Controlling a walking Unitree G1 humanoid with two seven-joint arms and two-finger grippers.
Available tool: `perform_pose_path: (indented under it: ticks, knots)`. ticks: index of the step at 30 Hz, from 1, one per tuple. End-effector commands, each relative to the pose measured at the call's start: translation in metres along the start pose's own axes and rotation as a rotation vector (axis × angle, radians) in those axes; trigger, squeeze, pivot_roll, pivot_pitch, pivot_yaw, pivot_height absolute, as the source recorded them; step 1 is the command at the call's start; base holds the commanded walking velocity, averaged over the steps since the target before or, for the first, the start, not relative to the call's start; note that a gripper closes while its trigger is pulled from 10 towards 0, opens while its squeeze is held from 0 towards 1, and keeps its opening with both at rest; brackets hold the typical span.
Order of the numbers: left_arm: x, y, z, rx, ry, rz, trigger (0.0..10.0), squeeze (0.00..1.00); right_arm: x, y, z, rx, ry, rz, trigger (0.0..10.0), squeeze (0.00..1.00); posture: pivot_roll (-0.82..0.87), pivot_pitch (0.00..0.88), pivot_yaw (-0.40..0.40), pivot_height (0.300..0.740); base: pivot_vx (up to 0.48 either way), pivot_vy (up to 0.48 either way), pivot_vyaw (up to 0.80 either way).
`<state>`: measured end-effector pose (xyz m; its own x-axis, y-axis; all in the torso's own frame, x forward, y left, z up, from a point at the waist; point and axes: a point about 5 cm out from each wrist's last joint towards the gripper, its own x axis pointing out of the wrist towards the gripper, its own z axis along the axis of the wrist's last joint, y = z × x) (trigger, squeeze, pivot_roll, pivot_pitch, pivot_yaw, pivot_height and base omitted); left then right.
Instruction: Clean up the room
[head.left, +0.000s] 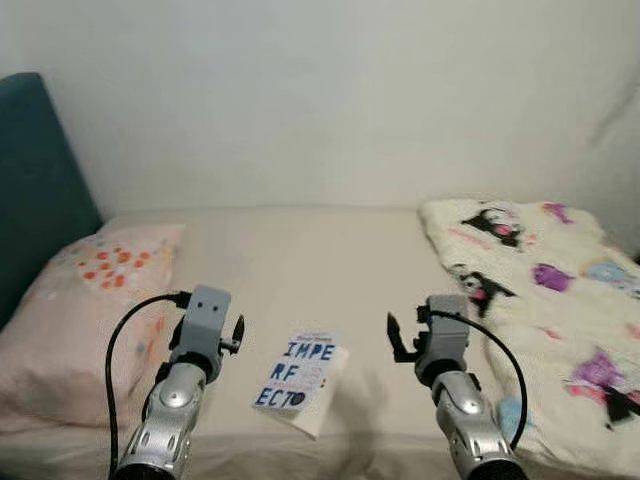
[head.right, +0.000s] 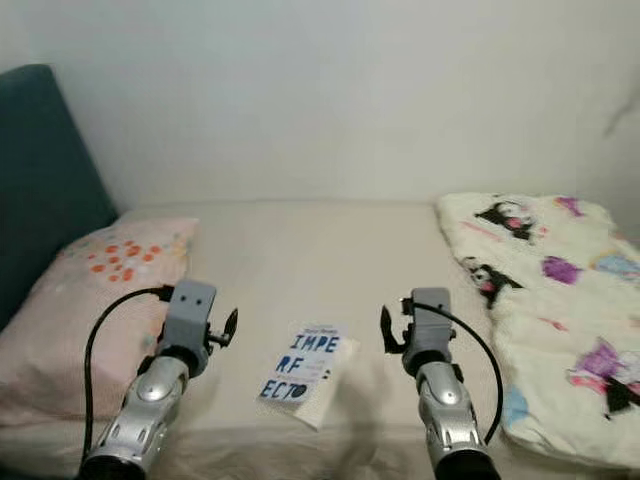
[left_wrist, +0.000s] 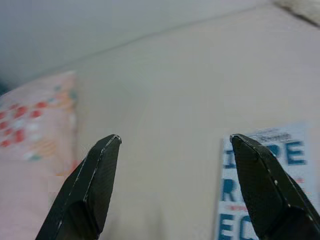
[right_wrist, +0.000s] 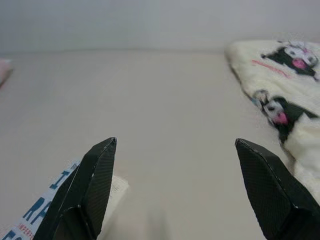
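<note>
On the bed, near its front edge, the book is lying untouched between pillow and blanket. Left gripper and right gripper are hovering wide open either side of the book, holding nothing; tidying looks barely begun.

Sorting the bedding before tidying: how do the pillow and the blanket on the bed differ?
The pillow is pink with orange dots; the blanket is cream with cartoon characters. The pillow lies at the robot's left by the teal headboard; the blanket lies at its right. The pillow is plump; the blanket lies spread out and rumpled. Both rest on the beige mattress.
</note>
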<state>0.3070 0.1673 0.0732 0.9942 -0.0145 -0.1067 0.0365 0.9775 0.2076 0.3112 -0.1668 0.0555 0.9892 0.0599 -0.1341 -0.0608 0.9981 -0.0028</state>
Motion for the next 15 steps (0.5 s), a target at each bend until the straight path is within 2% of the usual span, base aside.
perform_pose_path:
  ticks: [1,10,15]
  knots:
    - [0.001,-0.0015,-0.0009,0.001,0.005,-0.001,10.0,0.0,0.0016,-0.0009,0.0018,-0.01,0.005,-0.003,10.0,0.0,-0.08,0.052,-0.004,0.74,0.0,0.0,-0.8]
    - [-0.0005,-0.0008,-0.0018,-0.001,0.006,-0.004,10.0,0.0,-0.0005,-0.0015,0.0015,-0.006,-0.005,-0.003,10.0,0.0,-0.08,0.057,0.003,0.74,0.0,0.0,-0.8]
    - [-0.0021,0.0002,-0.0021,-0.016,0.0,-0.009,10.0,0.0,-0.0012,0.0024,0.0028,-0.024,-0.019,0.014,10.0,0.0,-0.08,0.062,0.014,0.74,0.0,0.0,0.0]
